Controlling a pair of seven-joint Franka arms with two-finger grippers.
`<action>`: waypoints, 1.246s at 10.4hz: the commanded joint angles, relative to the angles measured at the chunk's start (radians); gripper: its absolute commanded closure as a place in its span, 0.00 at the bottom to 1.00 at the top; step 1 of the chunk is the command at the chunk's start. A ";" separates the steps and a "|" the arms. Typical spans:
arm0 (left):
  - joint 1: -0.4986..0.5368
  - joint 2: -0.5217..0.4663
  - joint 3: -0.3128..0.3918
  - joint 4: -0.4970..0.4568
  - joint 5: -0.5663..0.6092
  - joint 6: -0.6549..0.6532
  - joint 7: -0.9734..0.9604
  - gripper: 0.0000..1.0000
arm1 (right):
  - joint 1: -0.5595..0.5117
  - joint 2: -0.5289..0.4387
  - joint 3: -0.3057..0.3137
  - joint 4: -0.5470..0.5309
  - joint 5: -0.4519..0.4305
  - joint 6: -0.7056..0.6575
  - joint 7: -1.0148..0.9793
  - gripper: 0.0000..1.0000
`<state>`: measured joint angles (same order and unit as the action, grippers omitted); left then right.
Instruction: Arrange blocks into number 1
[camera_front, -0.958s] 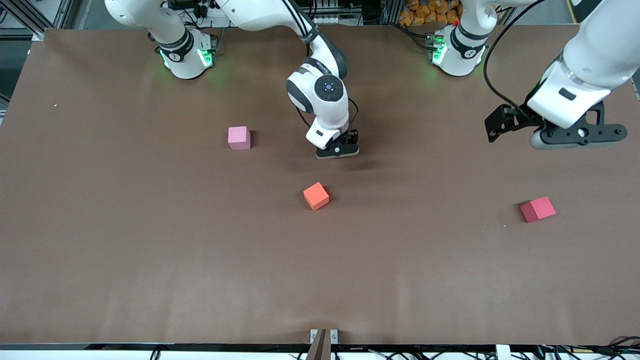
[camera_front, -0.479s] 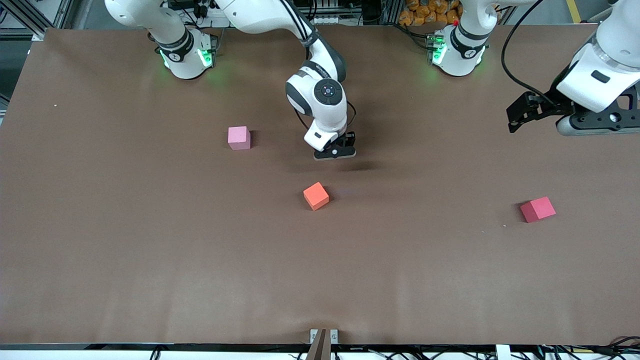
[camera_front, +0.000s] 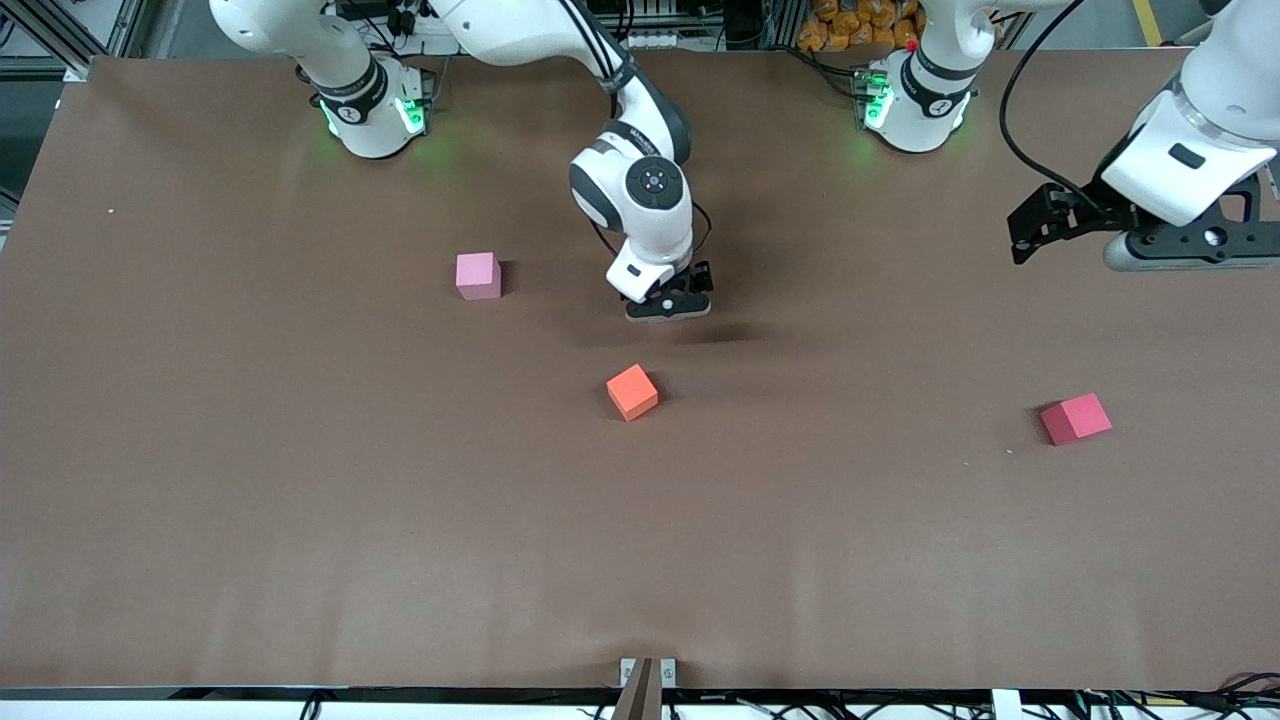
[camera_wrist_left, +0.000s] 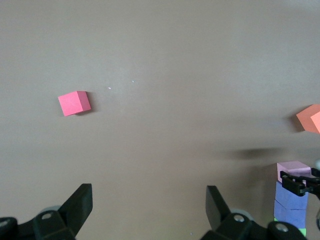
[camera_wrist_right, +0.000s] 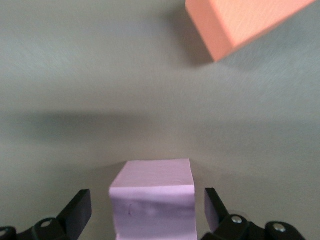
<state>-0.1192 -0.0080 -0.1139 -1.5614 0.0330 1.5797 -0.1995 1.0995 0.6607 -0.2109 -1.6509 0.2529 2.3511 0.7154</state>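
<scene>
Count them up: at least seven blocks on the bench (camera_front: 300, 520), in several colours! Three sit apart: one pink block (camera_front: 478, 275), one orange block (camera_front: 632, 391), one red block (camera_front: 1075, 418). Four more bunched together in the left wrist view: one pink block (camera_wrist_left: 294, 170), two purple-blue blocks (camera_wrist_left: 290, 205), one green block (camera_wrist_left: 290, 232), barely a sliver showing.

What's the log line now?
right tool open around second pink block | left tool open over table | loose: pink block, orange block, red block
</scene>
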 joint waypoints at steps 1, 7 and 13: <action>0.007 -0.026 -0.030 -0.028 -0.004 0.029 0.018 0.00 | -0.110 -0.165 0.013 -0.046 0.000 -0.135 -0.005 0.00; 0.016 -0.052 -0.023 -0.031 -0.038 0.031 0.029 0.00 | -0.585 -0.293 0.236 0.040 -0.225 -0.306 -0.464 0.00; 0.044 -0.052 -0.023 -0.149 -0.033 0.154 0.016 0.00 | -0.863 -0.490 0.206 0.059 -0.224 -0.571 -0.591 0.00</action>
<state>-0.0898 -0.0333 -0.1327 -1.6816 0.0163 1.7208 -0.1973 0.3068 0.2365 -0.0226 -1.5659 0.0354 1.8398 0.1290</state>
